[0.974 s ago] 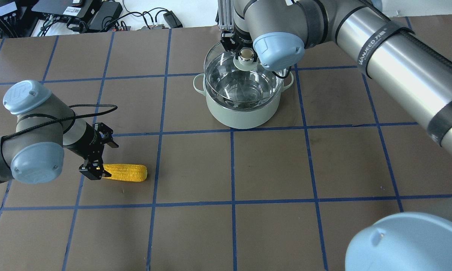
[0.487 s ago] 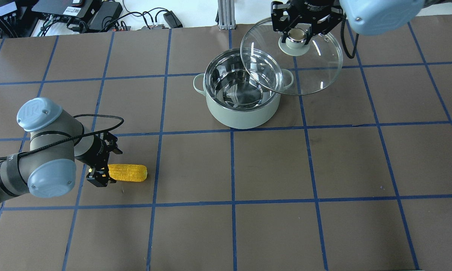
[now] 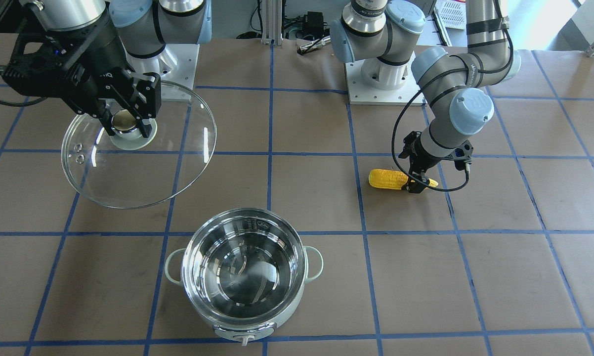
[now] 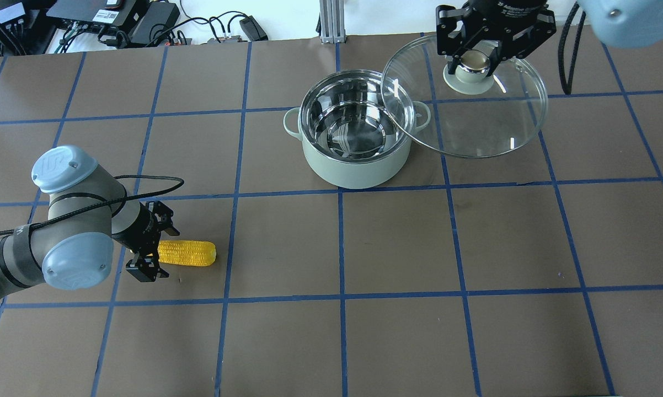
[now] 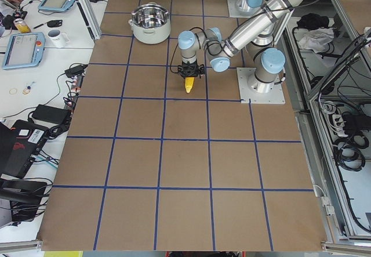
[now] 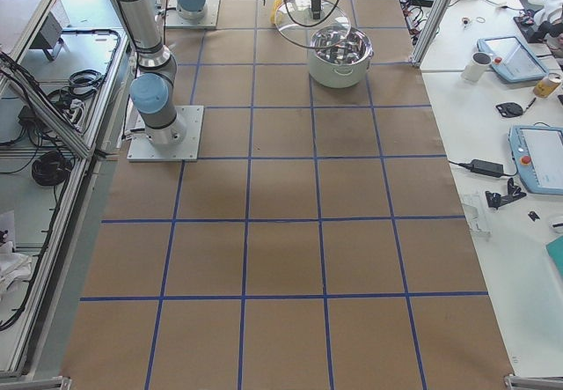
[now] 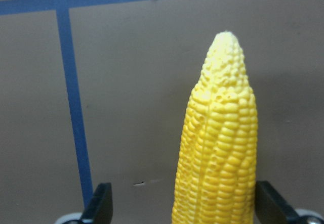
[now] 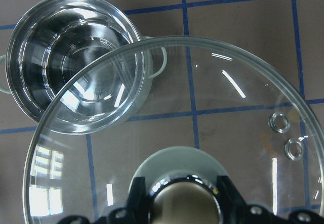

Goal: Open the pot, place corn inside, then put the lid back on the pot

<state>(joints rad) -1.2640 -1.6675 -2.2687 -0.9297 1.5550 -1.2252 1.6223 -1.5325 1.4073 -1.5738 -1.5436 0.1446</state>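
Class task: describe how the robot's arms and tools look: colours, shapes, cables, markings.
Both the left arm and right arm are silver-grey tubes with rounded pale blue joint caps, one bearing an embossed logo. Black straps ring them, and a thin black cable loops along the left one. The left tool and right tool are black and blocky, two-fingered; the right carries small white lettering.

Left arm [image 3: 445, 91] and right arm [image 3: 67, 12]: silver-grey metal tubes joined by rounded grey housings with pale blue caps [image 4: 64, 162]; the caps in close view carry an embossed logo and small screws. Black straps [image 3: 476, 74], one with white lettering too small to read, hold a black cable [image 4: 144, 177] along the links, and each arm stands on a pale square mounting plate [image 3: 405, 94] on the tabletop [image 3: 317, 198]. Left end effector [image 4: 160, 251] and right end effector [image 4: 475, 60]: black, two-fingered, the right body bearing white lettering.
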